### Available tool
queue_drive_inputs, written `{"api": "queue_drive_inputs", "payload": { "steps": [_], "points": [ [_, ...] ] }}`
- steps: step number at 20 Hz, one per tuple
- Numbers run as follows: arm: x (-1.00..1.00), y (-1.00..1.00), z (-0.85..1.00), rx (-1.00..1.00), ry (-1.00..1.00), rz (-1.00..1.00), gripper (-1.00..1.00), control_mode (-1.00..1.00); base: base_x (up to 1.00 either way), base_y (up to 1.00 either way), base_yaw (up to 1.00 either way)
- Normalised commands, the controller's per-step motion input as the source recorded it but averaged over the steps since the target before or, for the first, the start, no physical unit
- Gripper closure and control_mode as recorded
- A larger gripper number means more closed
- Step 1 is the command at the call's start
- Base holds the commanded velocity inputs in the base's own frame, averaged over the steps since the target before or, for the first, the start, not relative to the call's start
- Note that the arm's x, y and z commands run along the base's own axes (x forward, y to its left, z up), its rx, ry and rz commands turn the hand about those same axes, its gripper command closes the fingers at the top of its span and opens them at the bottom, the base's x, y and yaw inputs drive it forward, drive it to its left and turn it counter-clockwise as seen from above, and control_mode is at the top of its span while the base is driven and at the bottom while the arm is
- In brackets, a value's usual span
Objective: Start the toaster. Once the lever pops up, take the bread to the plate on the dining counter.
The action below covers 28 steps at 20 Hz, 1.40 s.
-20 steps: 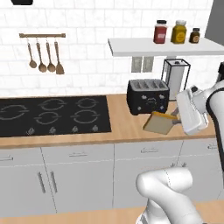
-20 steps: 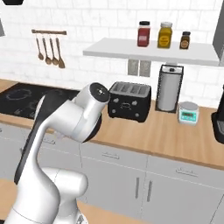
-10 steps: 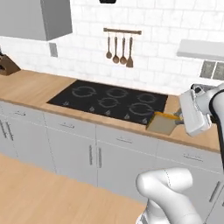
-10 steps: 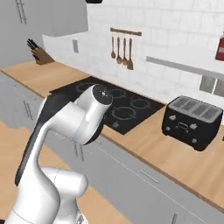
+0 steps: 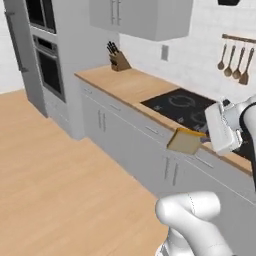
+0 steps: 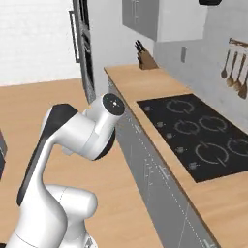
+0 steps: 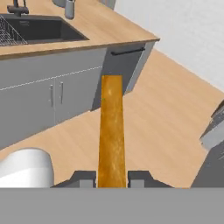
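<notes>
A tan slice of bread (image 5: 184,141) with a darker crust hangs over the front edge of the wood counter (image 5: 130,87), and my gripper (image 5: 201,140) is shut on its right side. In the hand view the bread (image 7: 111,127) stands edge-on as a narrow brown strip, pinched between the two dark fingertips (image 7: 83,178) of the gripper (image 7: 111,178). Below it lies wooden floor. The toaster and the plate are out of view.
A black cooktop (image 5: 192,107) sits in the counter beside my hand, with a knife block (image 5: 118,60) further left and a tall oven unit (image 5: 47,60) at the end. Open wooden floor (image 5: 60,175) spreads to the left. A sink counter (image 7: 39,28) lies ahead of the hand.
The whole picture has swung: the base has turned, so the toaster and shelf have left view and the oven unit and floor have come in. The bread stays in the shut gripper.
</notes>
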Motion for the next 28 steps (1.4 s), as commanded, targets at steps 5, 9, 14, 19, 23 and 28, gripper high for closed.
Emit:
{"api": "queue_drive_inputs", "payload": {
  "steps": [5, 9, 14, 19, 23, 28],
  "points": [
    [0.0, 0.0, 0.0, 0.0, 0.0, 0.0, 1.0, 1.0, 0.0, 0.18, 0.84],
    [0.0, 0.0, 0.0, 0.0, 0.0, 0.0, 1.0, 1.0, -0.03, 0.22, 0.83],
    [0.0, 0.0, 0.0, 0.0, 0.0, 0.0, 1.0, 1.0, -0.05, 0.19, 0.8],
    [0.0, 0.0, 0.0, 0.0, 0.0, 0.0, 1.0, 1.0, -0.03, 0.11, 0.79],
    [0.0, 0.0, 0.0, 0.0, 0.0, 0.0, 1.0, 1.0, -0.11, 0.11, 0.79],
    [0.0, 0.0, 0.0, 0.0, 0.0, 0.0, 1.0, 1.0, -0.12, 0.12, 0.78]
  ]
}}
